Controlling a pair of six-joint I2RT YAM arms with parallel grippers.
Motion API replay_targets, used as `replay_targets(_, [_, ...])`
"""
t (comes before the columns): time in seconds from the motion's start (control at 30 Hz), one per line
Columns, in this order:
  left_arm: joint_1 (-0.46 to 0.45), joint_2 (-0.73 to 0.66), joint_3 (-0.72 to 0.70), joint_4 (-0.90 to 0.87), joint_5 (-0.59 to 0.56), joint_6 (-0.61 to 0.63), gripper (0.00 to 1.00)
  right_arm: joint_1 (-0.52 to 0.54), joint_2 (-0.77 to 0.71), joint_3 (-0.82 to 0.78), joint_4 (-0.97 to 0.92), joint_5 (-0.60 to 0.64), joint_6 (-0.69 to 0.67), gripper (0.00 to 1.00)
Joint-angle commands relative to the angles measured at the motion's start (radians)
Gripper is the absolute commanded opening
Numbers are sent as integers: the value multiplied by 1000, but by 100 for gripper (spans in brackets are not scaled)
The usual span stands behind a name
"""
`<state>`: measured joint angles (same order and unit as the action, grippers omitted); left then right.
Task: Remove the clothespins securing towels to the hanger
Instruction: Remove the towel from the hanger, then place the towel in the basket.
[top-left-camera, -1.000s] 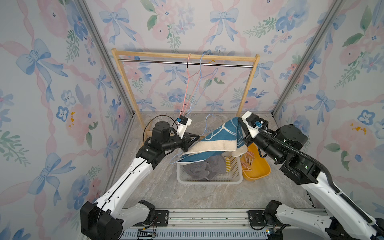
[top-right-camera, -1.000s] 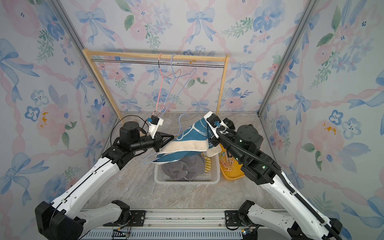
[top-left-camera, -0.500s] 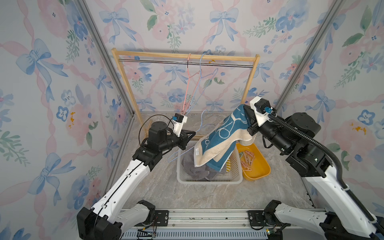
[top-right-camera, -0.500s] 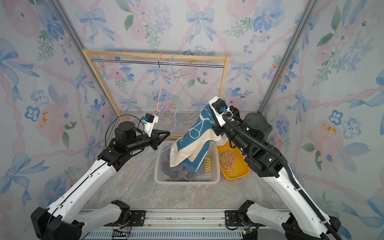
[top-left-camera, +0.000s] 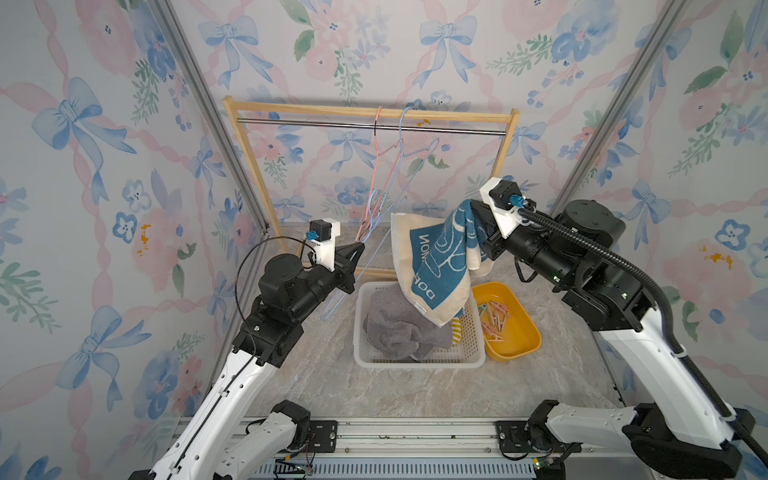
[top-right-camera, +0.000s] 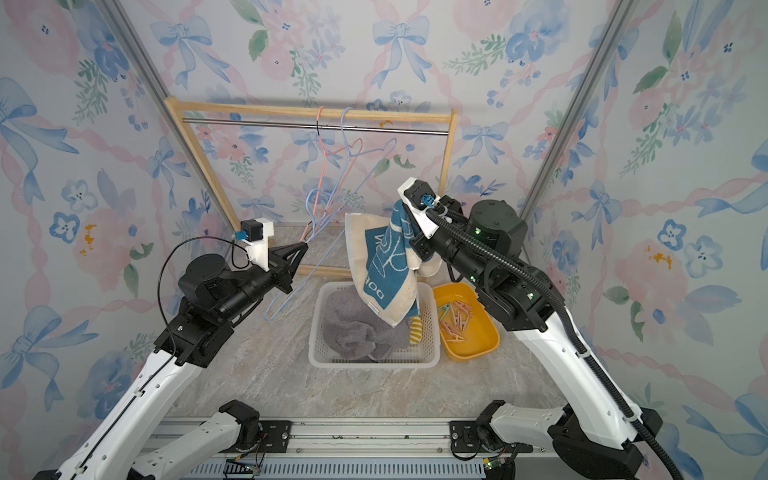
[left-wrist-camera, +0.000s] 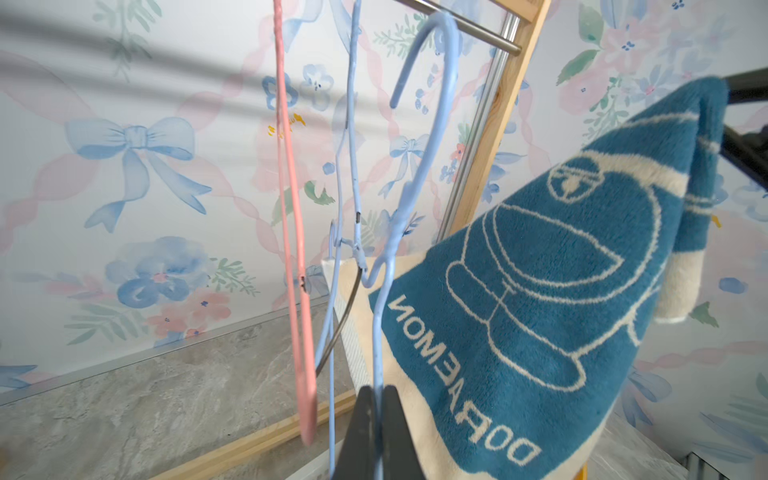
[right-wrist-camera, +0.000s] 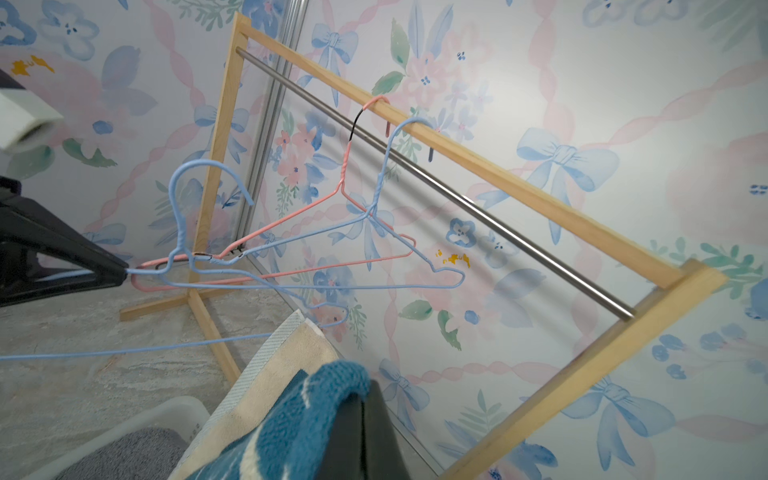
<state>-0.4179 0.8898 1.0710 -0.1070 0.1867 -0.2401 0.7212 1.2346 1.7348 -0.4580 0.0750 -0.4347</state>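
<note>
Right wrist view, bottom centre: clamping limp, teal-blue towel (right-wrist-camera: 291, 436) in right gripper (right-wrist-camera: 368, 399); best pinched at bunched edge. Pinching blue hanger (left-wrist-camera: 432, 145) in left gripper (left-wrist-camera: 375, 399). Clothespins (top-left-camera: 496, 318) in yellow bin (top-left-camera: 525, 347), centre-right.

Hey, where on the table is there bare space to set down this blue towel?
Bare tabletop runs between the white basket and the front rail, and beside the basket on the left arm's side. Crowded: the basket holds a grey towel, the yellow tray next to it holds clothespins, and hangers dangle near the rack.
</note>
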Motion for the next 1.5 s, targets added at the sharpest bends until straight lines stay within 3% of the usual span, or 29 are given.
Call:
replay_targets(0.0, [5, -26, 1, 59, -76, -2, 0, 21, -4, -5, -49, -18, 4, 0])
replay_targets(0.37, [7, -8, 4, 81, -50, -5, 0, 33, -105, -241, -80, -89, 102, 0])
replay_targets(0.6, [21, -4, -5, 96, -43, -16, 0, 34, -63, -378, -86, -172, 166, 0])
replay_targets(0.93, [34, -3, -7, 103, -21, -18, 0, 44, 164, -502, -89, -336, 253, 0])
replay_targets(1.47, [54, 5, -22, 102, -20, -18, 0, 85, 562, -489, -144, -335, 263, 0])
